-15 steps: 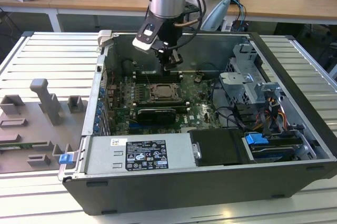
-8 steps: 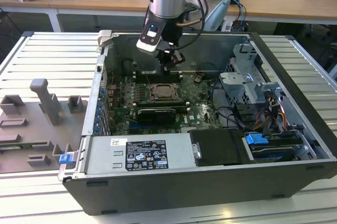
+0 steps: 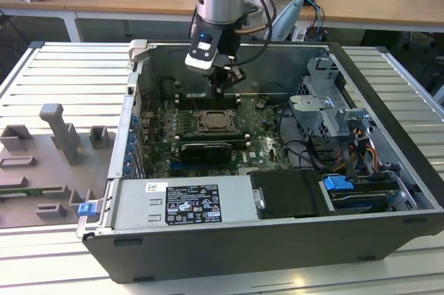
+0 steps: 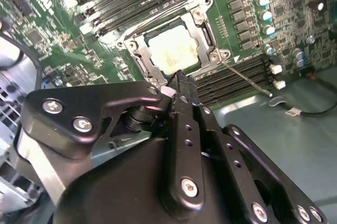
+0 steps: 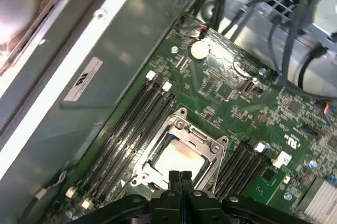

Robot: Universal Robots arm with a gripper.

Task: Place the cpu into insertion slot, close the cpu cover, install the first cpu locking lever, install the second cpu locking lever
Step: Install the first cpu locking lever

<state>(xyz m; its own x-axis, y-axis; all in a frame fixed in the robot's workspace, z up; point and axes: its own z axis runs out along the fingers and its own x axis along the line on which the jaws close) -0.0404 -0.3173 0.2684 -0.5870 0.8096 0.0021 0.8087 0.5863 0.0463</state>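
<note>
near empty, pinched-together end effector (image 5: 179,174), pale beige cpu (image 5: 178,156) within silvery cpu cover (image 5: 202,140)

one cpu (image 5: 176,159), one cpu cover (image 5: 202,133), one case (image 3: 229,257)

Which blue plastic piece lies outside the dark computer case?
The small blue clip at the case's corner on the exterior view's left; the larger blue tab sits inside.

Print on the power supply label (image 3: 191,203) cannot be read.
</note>
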